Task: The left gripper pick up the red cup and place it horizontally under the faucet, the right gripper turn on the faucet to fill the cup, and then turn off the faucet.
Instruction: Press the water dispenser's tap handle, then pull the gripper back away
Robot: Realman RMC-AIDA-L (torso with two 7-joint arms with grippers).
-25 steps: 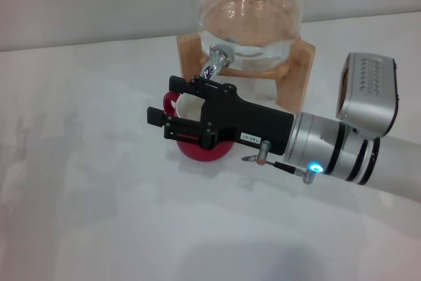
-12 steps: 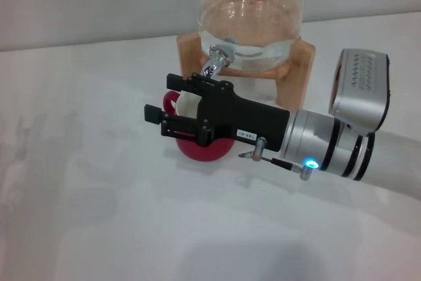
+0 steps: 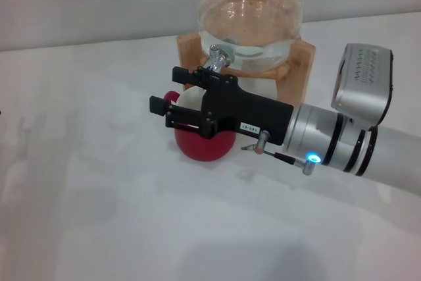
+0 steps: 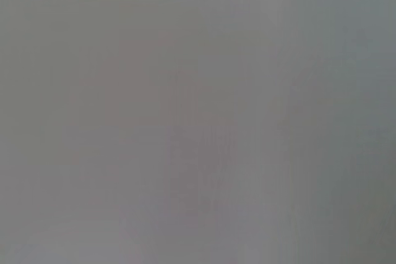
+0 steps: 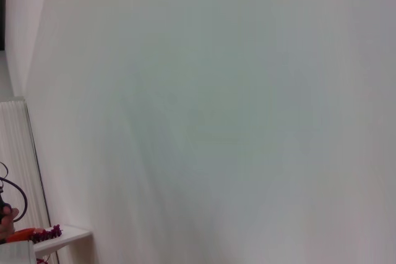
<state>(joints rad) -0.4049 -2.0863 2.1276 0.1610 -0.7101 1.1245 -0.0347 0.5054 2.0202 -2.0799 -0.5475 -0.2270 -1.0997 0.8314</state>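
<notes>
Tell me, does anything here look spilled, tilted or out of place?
Nothing stands out. The cup sits upright under the faucet, with no spill on the table. The right gripper is open beside the faucet.

At the top centre of the head view the glass dispenser [image 3: 250, 14] sits on its wooden stand [image 3: 295, 74], the faucet [image 3: 215, 60] juts toward the frame's lower left, the cup [image 3: 204, 141] stands below it, and the right gripper [image 3: 176, 91] reaches across from the right.

White table [image 3: 99, 215], clear glass dispenser [image 3: 250, 14] with water, on wooden stand [image 3: 296, 74]
</notes>
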